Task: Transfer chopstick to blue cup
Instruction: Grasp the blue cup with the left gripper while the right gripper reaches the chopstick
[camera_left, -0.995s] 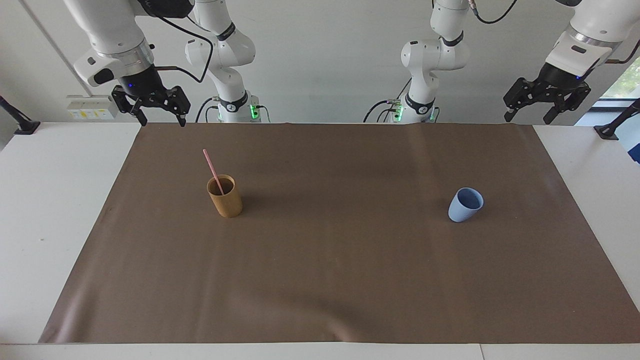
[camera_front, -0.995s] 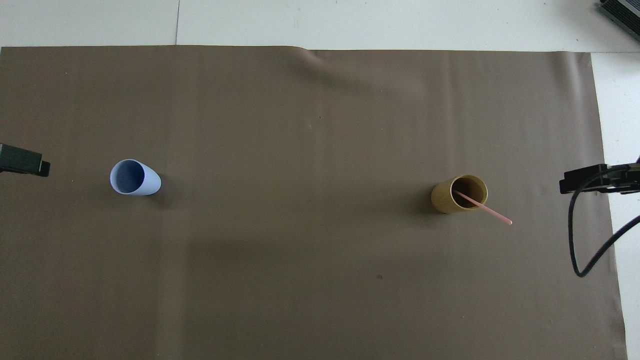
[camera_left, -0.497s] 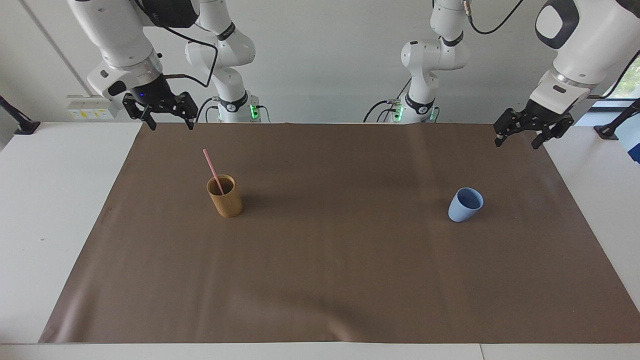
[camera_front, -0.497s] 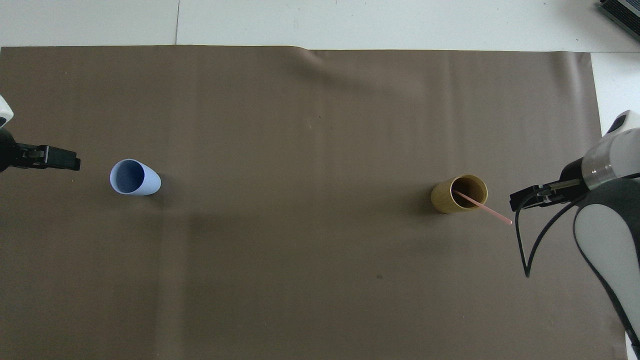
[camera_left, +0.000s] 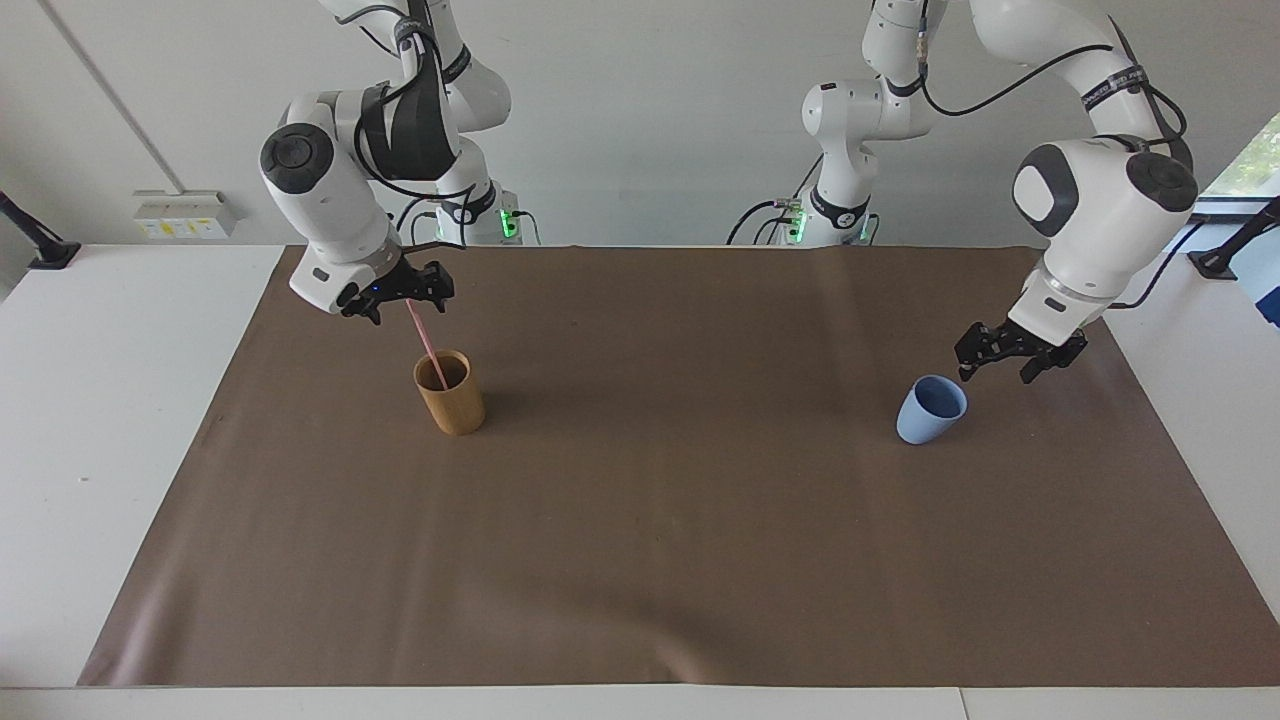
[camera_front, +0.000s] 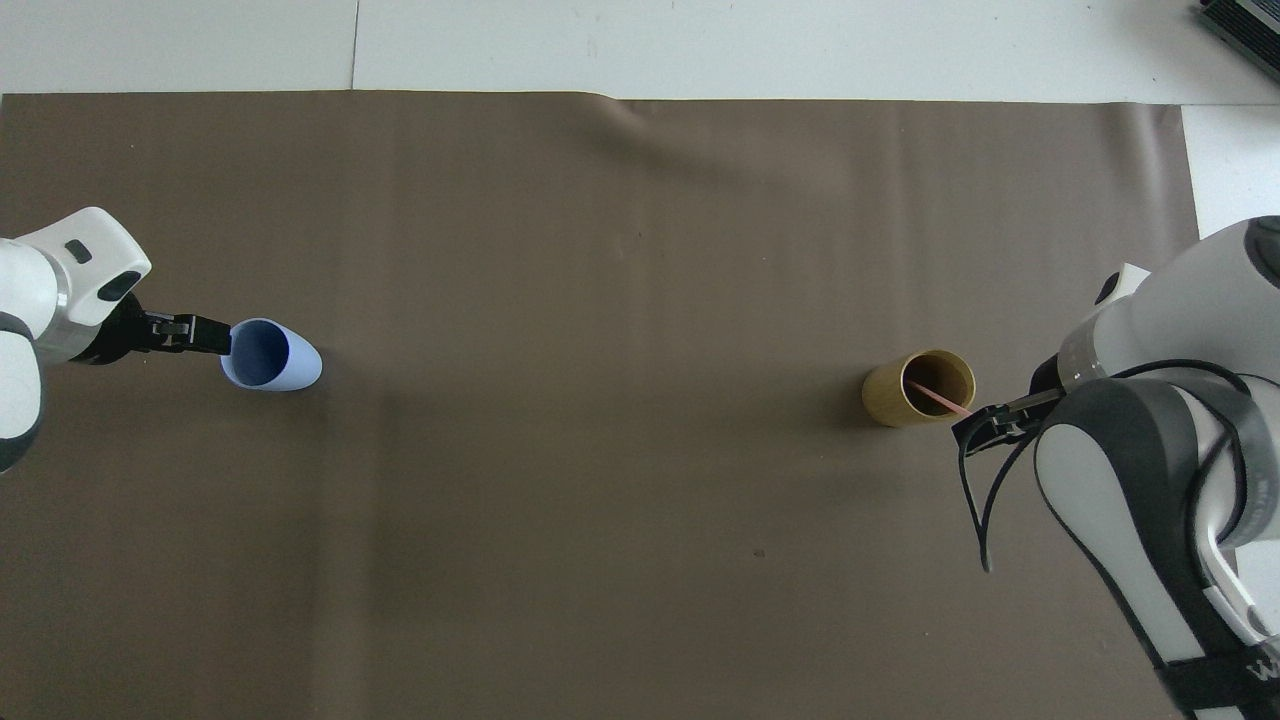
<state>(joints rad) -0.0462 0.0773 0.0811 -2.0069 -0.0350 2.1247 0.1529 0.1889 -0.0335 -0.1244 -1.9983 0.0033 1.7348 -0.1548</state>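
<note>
The pink chopstick (camera_left: 426, 345) (camera_front: 935, 397) stands slanted in a tan bamboo cup (camera_left: 452, 408) (camera_front: 898, 402) toward the right arm's end of the table. My right gripper (camera_left: 408, 308) (camera_front: 976, 428) is open, with the chopstick's top end between its fingers. The blue cup (camera_left: 928, 412) (camera_front: 280, 360) stands upright toward the left arm's end, with nothing in it. My left gripper (camera_left: 995, 372) (camera_front: 214, 337) hangs open close beside the cup's rim, over the mat. I see a small gap between them in the facing view.
A brown mat (camera_left: 700, 550) (camera_front: 620, 250) covers most of the white table (camera_left: 110, 400). Both cups stand on it, far apart, with bare mat between them. The right arm's bulky white links (camera_front: 1150, 480) hang over the mat beside the tan cup.
Both arms have come down from near the robots' edge of the table. The right gripper now brackets the chopstick's top. The left gripper has reached the blue cup's rim. The cups and chopstick have not moved.
</note>
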